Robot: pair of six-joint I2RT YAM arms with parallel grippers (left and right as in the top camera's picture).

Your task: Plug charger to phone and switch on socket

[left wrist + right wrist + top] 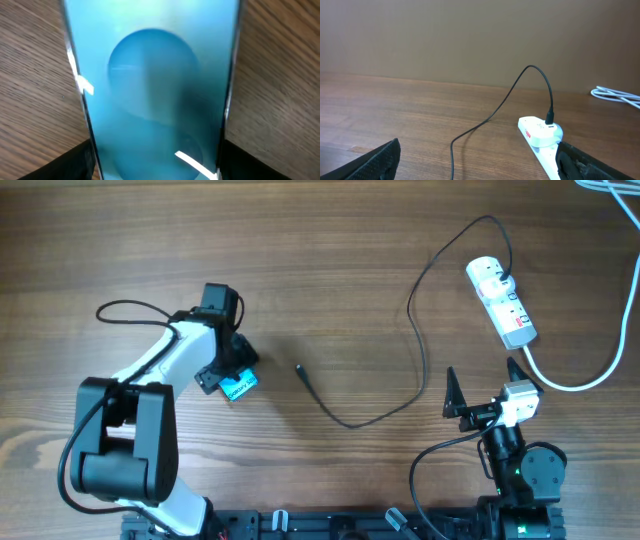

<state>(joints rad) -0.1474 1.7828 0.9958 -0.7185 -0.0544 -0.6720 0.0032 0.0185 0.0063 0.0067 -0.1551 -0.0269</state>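
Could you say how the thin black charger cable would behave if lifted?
Probably floppy: the thin black charger cable lies in loose curves. Its far end sits plugged in the white power strip, so it may tug.

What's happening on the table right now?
The left pincer straddles the turquoise-screened flat phone, grip unclear. The thin black charger cable runs from the white power strip; its connector tip lies loose on the wooden table, not in the phone. The right pincer hangs open near the strip.
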